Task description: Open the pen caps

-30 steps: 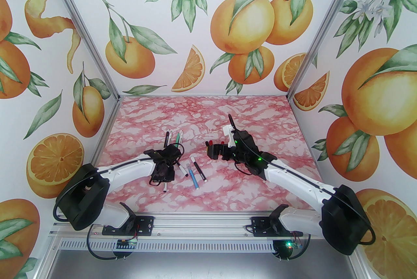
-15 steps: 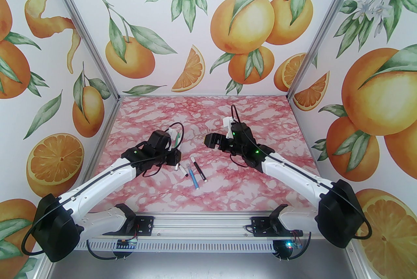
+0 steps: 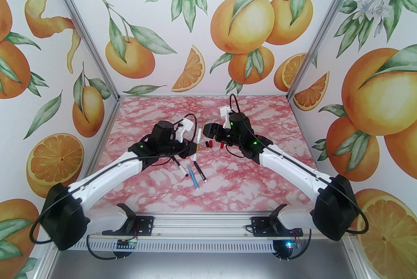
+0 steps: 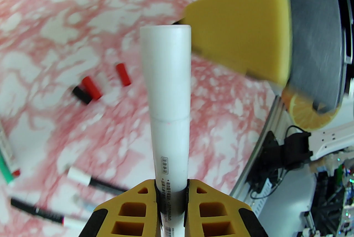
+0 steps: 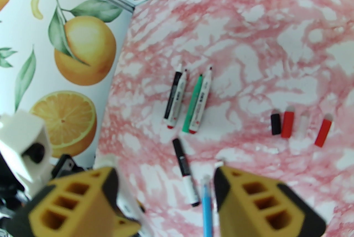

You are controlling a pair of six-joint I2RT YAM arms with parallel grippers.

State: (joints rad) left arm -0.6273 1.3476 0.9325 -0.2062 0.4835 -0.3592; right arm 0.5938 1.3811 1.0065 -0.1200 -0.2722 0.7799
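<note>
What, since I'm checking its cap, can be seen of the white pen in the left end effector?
The white pen is a smooth, plastic-looking cylinder, its wider cap on the far end, a seam marking the join. Small dark print runs along the barrel. The left end effector clamps its lower barrel between yellow pads, lifted off the table. A yellow pad of the right end effector sits beside the cap; contact is unclear.

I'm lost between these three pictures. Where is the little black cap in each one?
Top view: black cap lies mid-table, just right of the white pen.
Left wrist view: black cap sits left of the white pen, at mid-height.
Right wrist view: black cap sits right of centre, at mid-height.
Shared landmark: the red cap lying right beside it.
</note>
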